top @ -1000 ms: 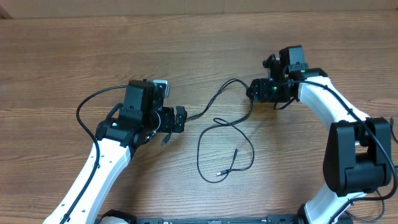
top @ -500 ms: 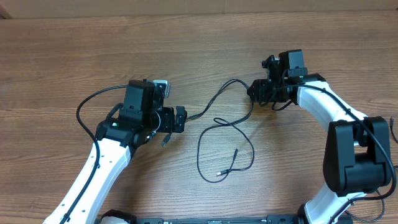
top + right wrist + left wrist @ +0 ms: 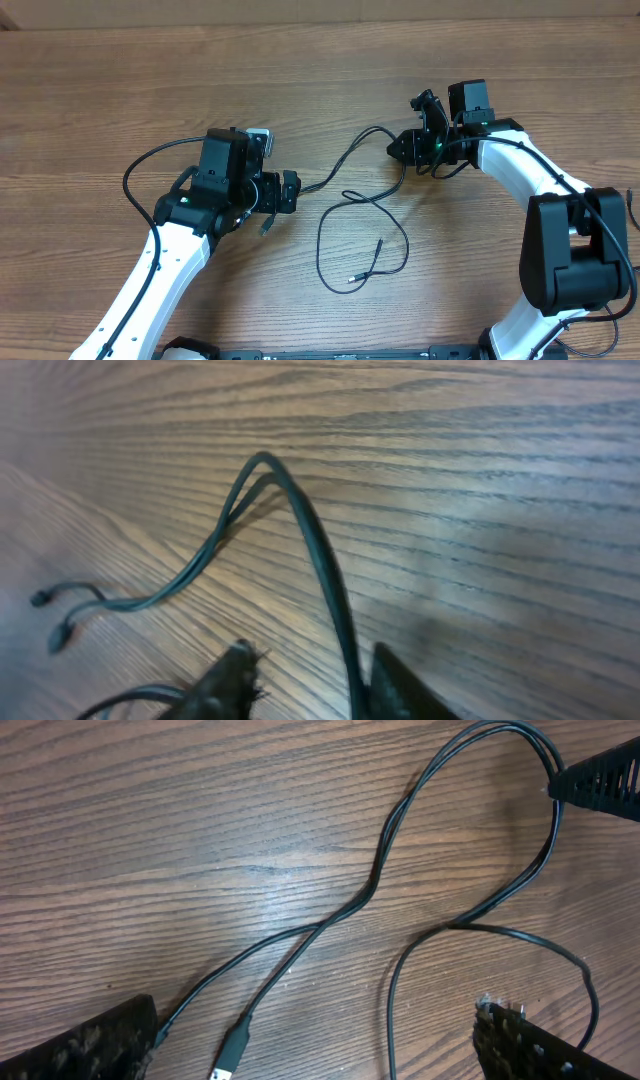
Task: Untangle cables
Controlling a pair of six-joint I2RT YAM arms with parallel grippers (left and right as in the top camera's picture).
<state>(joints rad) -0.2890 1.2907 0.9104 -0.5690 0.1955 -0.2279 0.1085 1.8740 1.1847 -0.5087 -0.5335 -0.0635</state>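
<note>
Thin black cables (image 3: 362,205) lie tangled mid-table. Two strands run from my left gripper (image 3: 287,191) up to a bend by my right gripper (image 3: 400,148), then drop into a big loop with two small plug ends (image 3: 352,279). In the left wrist view the jaws (image 3: 310,1050) are wide open. A silver-tipped plug (image 3: 229,1058) lies between them, and one strand (image 3: 300,932) runs to the left finger. In the right wrist view the jaws (image 3: 315,685) are apart. The doubled cable (image 3: 300,525) arches up from the table and passes between them, against the right finger.
The wooden table (image 3: 120,80) stretches bare to the far edge. A thick black robot wire (image 3: 140,165) loops out beside the left arm. The right arm's base (image 3: 570,250) stands at the right.
My right gripper has tilted and shifted slightly left at the cable bend. The left arm and the cable loop have not moved.
</note>
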